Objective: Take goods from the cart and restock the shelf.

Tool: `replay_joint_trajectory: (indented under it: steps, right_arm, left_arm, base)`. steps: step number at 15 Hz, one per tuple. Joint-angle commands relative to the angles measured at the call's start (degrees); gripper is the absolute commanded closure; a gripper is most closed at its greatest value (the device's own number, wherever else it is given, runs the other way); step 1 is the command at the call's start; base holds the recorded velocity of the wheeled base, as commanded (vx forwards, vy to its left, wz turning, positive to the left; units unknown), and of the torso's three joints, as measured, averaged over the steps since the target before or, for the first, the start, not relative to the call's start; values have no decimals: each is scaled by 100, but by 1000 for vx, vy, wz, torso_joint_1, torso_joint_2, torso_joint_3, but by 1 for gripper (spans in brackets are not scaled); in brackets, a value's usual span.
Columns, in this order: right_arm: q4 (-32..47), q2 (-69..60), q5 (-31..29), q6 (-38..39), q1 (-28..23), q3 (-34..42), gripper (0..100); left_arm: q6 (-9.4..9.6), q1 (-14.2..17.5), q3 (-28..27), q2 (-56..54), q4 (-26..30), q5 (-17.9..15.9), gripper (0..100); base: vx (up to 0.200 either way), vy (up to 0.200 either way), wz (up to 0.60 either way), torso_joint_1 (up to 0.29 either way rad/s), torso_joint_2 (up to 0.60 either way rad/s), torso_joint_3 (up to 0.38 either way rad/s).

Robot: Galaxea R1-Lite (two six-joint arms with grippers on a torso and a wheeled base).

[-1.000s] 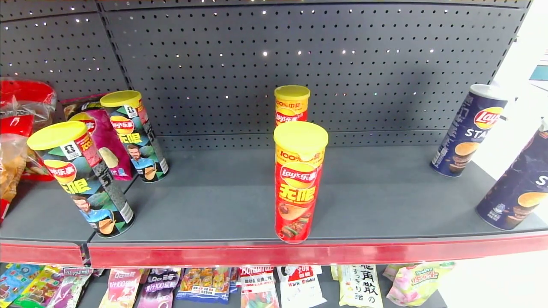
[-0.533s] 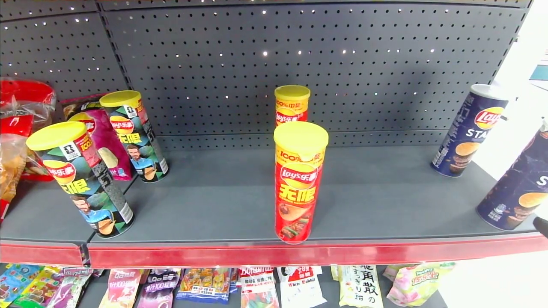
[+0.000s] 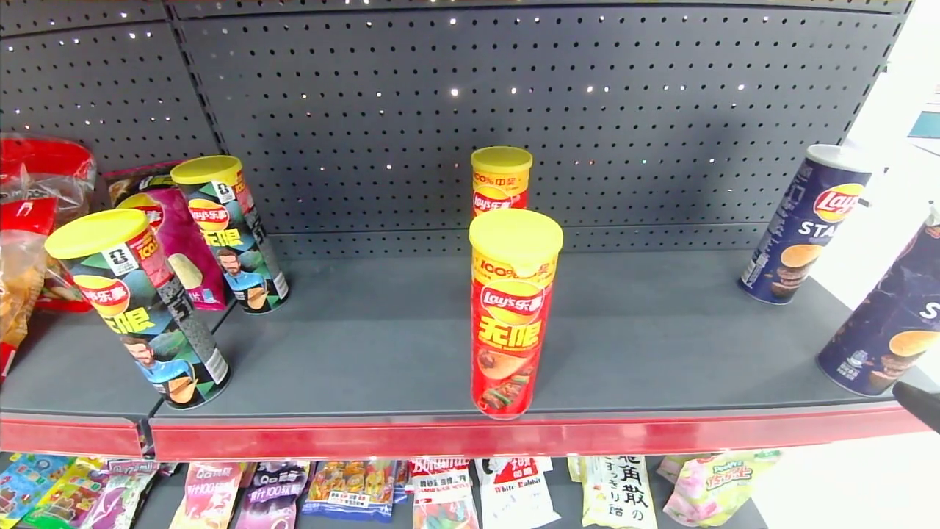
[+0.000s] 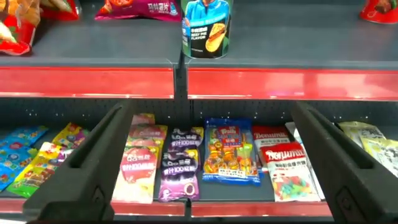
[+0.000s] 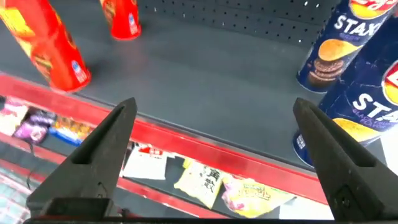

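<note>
On the grey shelf a tall red chip can stands at the front edge, with a second red can behind it. Two dark green cans stand on the left, and two blue cans on the right. My right gripper is open and empty, hovering before the shelf's right part near the blue cans; one of its fingers shows in the head view. My left gripper is open and empty, low in front of the lower shelf below a green can.
The shelf has a red front lip and a perforated back wall. Snack bags fill the lower shelf. A pink bag and red bags crowd the far left. Bare shelf lies between the can groups.
A finger of my right gripper has come into the head view at the lower right edge and moved further in. The cans have stayed where they were.
</note>
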Motion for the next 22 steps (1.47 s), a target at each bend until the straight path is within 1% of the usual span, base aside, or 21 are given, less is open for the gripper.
replay_joint_trajectory:
  steps: [1,4,6,8,10,12,15,17,19,20,22]
  right_arm:
    - [-1,417,21,-122,204,-28,0]
    - [-10,953,3,-122,662,-80,0]
    - [-10,1577,-23,-122,969,-309,0]
    - [-10,2210,-67,-122,1154,-643,0]
    - [-19,2869,-401,-104,1488,-942,0]
    - [-19,3247,-621,-87,1663,-1091,0]
    - [-19,3555,-700,-96,1690,-1135,0]
    - [-36,3783,-1007,-87,1743,-1188,0]
    - [-221,4047,-1306,-8,2068,-1276,0]
    - [-502,4249,-1517,45,2270,-1302,0]
    - [-757,4460,-1816,54,2586,-1302,0]
  left_arm:
    - [34,1,0,-18,2,-10,0]
    - [34,1,0,-18,2,-18,0]
    - [34,1,0,-18,2,-10,0]
    - [34,1,0,-18,2,-10,0]
    - [34,1,0,-18,2,-10,0]
    - [34,1,0,-18,2,-10,0]
    - [34,1,0,-18,2,-10,0]
    - [34,1,0,-18,2,-18,0]
    - [34,1,0,-18,2,-10,0]
    - [34,1,0,-18,2,-18,0]
    - [34,1,0,-18,2,-18,0]
  base:
    - [0,0,0,0,0,0]
    - [0,0,0,0,0,0]
    - [0,0,0,0,0,0]
    - [0,0,0,0,0,0]
    - [0,0,0,0,0,0]
    - [0,0,0,0,0,0]
    - [0,0,0,0,0,0]
    - [0,0,0,0,0,0]
    - [0,0,0,0,0,0]
    - [0,0,0,0,0,0]
    - [0,0,0,0,0,0]
